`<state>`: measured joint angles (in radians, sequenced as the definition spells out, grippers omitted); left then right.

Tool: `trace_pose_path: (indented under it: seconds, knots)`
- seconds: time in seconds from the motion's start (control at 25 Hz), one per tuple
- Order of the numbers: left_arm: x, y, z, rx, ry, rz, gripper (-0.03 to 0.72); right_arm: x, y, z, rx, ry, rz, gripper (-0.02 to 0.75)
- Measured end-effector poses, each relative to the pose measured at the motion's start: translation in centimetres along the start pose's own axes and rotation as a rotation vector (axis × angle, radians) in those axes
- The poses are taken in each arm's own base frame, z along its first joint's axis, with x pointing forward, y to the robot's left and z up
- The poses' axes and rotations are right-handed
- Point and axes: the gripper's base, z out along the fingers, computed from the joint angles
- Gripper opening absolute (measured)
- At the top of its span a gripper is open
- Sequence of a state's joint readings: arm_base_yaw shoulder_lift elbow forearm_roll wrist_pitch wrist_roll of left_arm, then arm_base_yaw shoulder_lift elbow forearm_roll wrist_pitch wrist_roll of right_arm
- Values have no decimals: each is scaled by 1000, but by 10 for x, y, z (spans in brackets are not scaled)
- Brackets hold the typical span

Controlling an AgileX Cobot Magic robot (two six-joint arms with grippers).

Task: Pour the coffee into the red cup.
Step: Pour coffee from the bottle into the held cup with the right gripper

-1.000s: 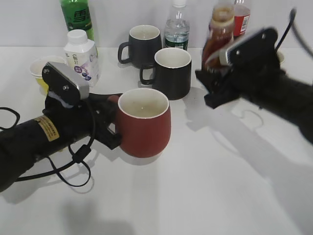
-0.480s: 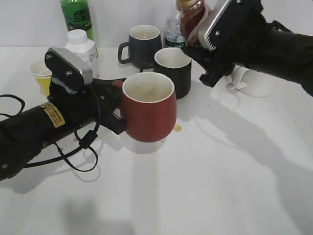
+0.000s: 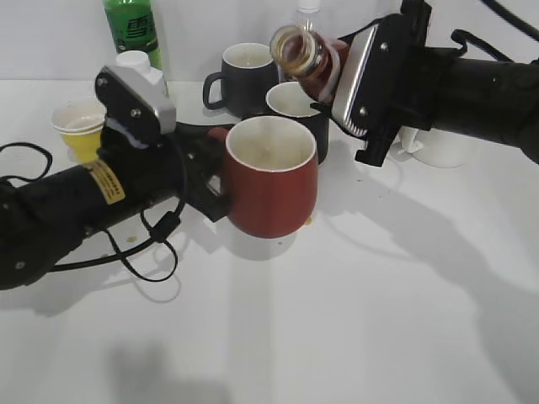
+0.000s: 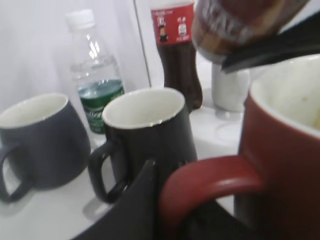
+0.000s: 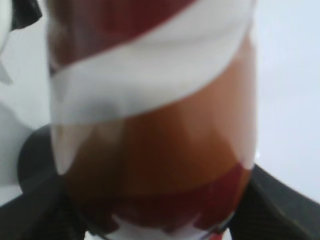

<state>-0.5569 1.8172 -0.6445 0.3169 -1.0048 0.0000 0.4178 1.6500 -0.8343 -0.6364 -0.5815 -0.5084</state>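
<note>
The red cup [image 3: 274, 181] is held above the table by its handle [image 4: 210, 175] in my left gripper [image 3: 210, 172], which is shut on it. My right gripper [image 3: 349, 80] is shut on the coffee bottle [image 3: 305, 57] and holds it tilted, its open mouth pointing left, above and just behind the cup's rim. The bottle fills the right wrist view [image 5: 150, 115] and shows at the top of the left wrist view [image 4: 240, 25]. The cup's cream inside [image 4: 295, 95] looks nearly dry.
Two black mugs [image 3: 244, 71] [image 3: 290, 105] stand behind the cup. A water bottle [image 4: 95, 75], a cola bottle [image 4: 175, 55], a green bottle [image 3: 133, 29], a white milk bottle [image 3: 139, 63], a yellow paper cup [image 3: 80, 130] and a white mug [image 3: 434, 143] are around. A small brown spill [image 3: 308, 220] lies on the table.
The left gripper raised the red cup and moved it right. The right gripper carried the coffee bottle left and tipped it nearly onto its side near the cup. A brown drop appeared on the table.
</note>
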Motion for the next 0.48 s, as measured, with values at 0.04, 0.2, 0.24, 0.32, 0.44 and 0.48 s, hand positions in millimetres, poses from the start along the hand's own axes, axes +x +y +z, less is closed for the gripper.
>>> trace_pose_path:
  seconds: [0.04, 0.2, 0.24, 0.32, 0.44, 0.48]
  knots:
    - [-1, 0, 1, 6, -3, 6, 57, 0, 0, 0, 0, 0, -23, 514]
    - [-3, 0, 4, 19, 7, 22, 57, 0, 0, 0, -2, -1, -100, 514]
    - [-2, 0, 4, 19, 10, 22, 57, 0, 0, 0, -2, -1, -113, 514]
    - [-2, 0, 4, 21, 15, 23, 57, 0, 0, 0, -2, -1, -142, 514]
    - [-2, 0, 4, 25, 18, 26, 57, 0, 0, 0, -1, -2, -189, 514]
    - [-2, -1, 4, 27, 18, 27, 57, 0, 0, 0, -1, -2, -206, 514]
